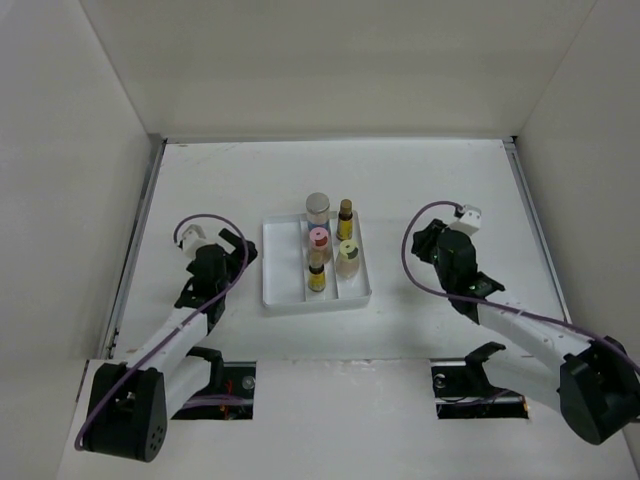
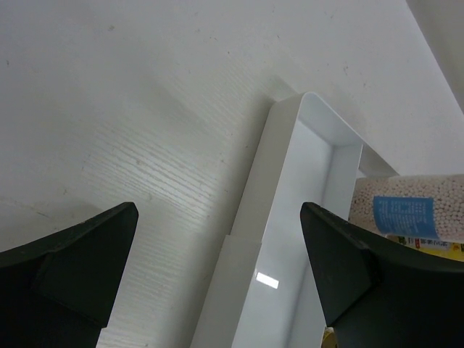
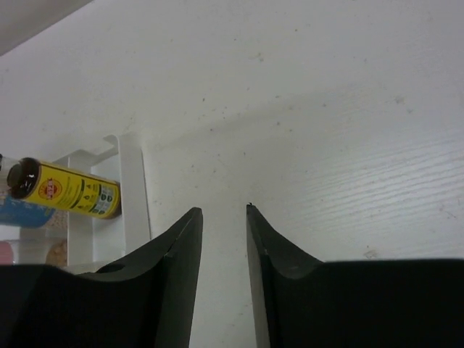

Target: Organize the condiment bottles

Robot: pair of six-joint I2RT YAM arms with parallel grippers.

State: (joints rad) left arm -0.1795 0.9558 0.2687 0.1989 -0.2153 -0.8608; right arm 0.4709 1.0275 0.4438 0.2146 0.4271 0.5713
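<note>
All five condiment bottles stand upright in the white tray at the middle of the table, filling its middle and right lanes. The tray's long axis runs away from the arm bases. In the middle lane, a grey-lidded jar with a blue label stands farthest back. A pink-capped bottle and a slim yellow bottle stand in front of it. The right lane holds a second yellow bottle with a dark cap and a cream-capped bottle. The bottles lie between the two arms. The left gripper sits just beside the tray's left wall, its fingers spread wide with nothing between them. The right gripper is a little further off, on the right side, its fingers drawn almost together on nothing. The left one is nearer the tray, but the right one looks about as near to the bottles themselves. Any further reach would go sideways, across the tray's length.
</note>
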